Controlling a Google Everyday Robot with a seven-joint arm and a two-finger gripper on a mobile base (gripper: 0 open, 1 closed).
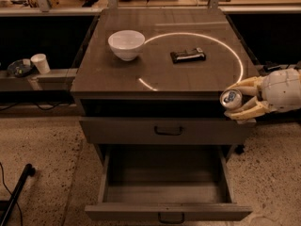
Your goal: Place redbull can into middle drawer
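Note:
My gripper (pixel 241 100) comes in from the right edge and is shut on the redbull can (pixel 231 99). The can lies tilted sideways, its silver pull-tab top facing the camera. It hangs just off the cabinet's front right corner, higher than the closed upper drawer (pixel 164 130). The middle drawer (pixel 167 211) is pulled wide open below and to the left of the can. Its grey inside shows nothing in it, and a small dark loop handle sits on its front.
On the cabinet top (pixel 155 74) stand a white bowl (pixel 126 44) at the back left and a flat black packet (pixel 187 55) right of centre. A paper cup (pixel 41 63) sits on a low shelf at left. A dark pole (pixel 14 197) lies on the speckled floor.

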